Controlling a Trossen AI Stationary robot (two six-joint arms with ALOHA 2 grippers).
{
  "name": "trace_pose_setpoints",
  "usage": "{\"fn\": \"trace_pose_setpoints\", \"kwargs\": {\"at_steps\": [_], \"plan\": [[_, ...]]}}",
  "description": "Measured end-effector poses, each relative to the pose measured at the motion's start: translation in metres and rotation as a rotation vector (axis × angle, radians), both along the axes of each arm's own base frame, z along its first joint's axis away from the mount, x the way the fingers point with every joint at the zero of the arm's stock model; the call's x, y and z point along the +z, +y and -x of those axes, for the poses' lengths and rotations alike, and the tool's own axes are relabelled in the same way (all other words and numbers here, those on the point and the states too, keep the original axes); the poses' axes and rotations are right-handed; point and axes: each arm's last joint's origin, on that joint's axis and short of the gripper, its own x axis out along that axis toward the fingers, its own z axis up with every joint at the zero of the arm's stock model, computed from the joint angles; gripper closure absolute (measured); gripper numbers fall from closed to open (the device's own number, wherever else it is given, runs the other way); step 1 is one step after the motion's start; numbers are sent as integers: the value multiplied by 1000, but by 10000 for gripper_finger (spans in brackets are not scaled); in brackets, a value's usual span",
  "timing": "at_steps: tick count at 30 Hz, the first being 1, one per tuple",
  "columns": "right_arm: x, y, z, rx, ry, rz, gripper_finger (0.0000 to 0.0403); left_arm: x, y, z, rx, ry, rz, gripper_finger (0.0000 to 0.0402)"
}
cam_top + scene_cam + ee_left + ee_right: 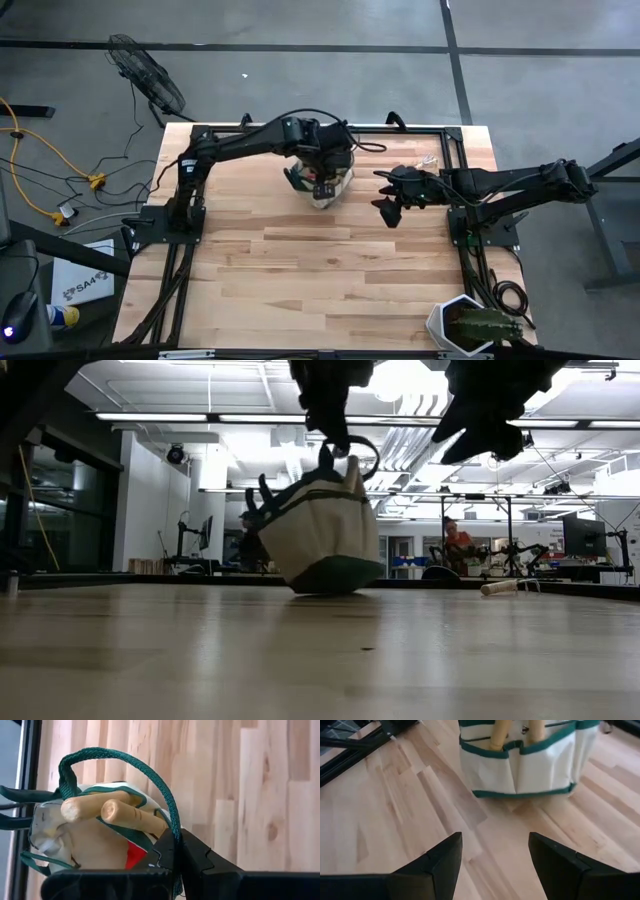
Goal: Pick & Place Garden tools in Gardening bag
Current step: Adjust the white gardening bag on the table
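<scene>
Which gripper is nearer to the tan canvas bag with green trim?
Left. The left gripper is shut on the tan canvas bag's green loop handle; the right gripper hangs open beside the bag, apart from it.

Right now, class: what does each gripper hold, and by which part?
The left gripper is shut on the gardening bag, pinching its green loop handle. The right gripper is open beside the bag and holds nothing.

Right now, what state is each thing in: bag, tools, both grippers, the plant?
Gardening bag: tilted, hanging by one loop handle, base edge on the table.
Wooden-handled tools: inside the bag, handles sticking out.
Loose tool: lying on the table, apart from the bag.
Left gripper: shut on the loop handle.
Right gripper: open, empty, beside the bag.
Potted plant: upright at the table corner.
</scene>
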Motion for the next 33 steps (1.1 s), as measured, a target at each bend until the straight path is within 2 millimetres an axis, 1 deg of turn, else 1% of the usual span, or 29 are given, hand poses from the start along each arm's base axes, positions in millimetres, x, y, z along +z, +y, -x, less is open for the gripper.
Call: {"fn": "trace_pose_setpoints", "kwargs": {"at_steps": [8, 11, 17, 19, 25, 30, 33], "plan": [[4, 2, -3, 1, -60, -74, 182, 2, -20, -7, 49, -52, 36, 400], [5, 6, -4, 31, -74, -86, 182, -5, -30, -13, 50, -71, 38, 400], [1, 19, 0, 65, -27, -67, 182, -23, -46, -22, 58, -83, 64, 400], [-5, 24, 1, 49, -17, -50, 182, -28, -48, -24, 74, -88, 74, 400], [-32, 33, 8, 19, 25, -43, 182, -28, -51, -25, 109, -97, 71, 400], [-37, 34, 5, 10, -39, -61, 182, -28, -49, -24, 121, -98, 67, 400], [-39, 34, 4, 10, -66, -35, 182, -27, -49, -25, 120, -107, 66, 400]]}}
